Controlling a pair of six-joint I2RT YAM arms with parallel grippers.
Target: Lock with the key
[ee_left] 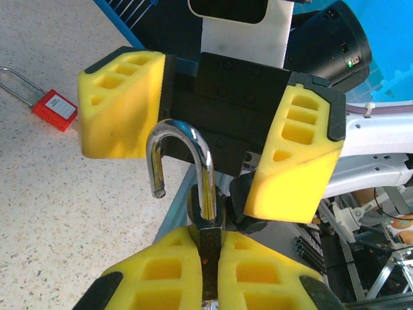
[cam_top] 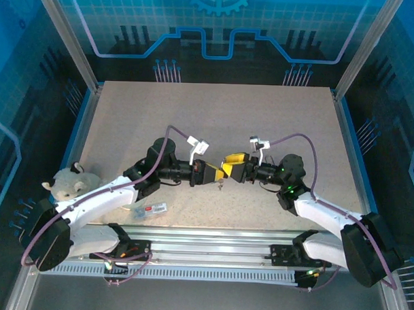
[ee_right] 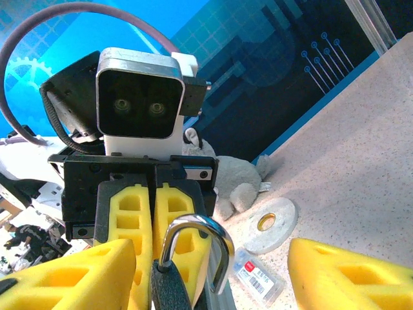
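Observation:
A black padlock point(ee_left: 211, 258) with an open chrome shackle point(ee_left: 187, 139) is clamped between the yellow pads of my left gripper point(ee_left: 211, 236), which is shut on its body. In the top view both grippers meet nose to nose over the table's near middle, left gripper point(cam_top: 212, 174) and right gripper point(cam_top: 232, 164). My right gripper point(ee_right: 210, 258) is open, with its yellow fingers point(ee_left: 122, 103) standing either side of the shackle point(ee_right: 200, 226) and not touching it. A small bit point(cam_top: 220, 186) hangs under the lock; I cannot tell whether it is the key.
A grey plush toy point(cam_top: 70, 184) lies at the near left by the left arm. A white ring-shaped disc point(ee_right: 271, 224) and a small labelled packet point(cam_top: 154, 208) lie near the front rail. A red padlock point(ee_left: 55, 108) rests on the table.

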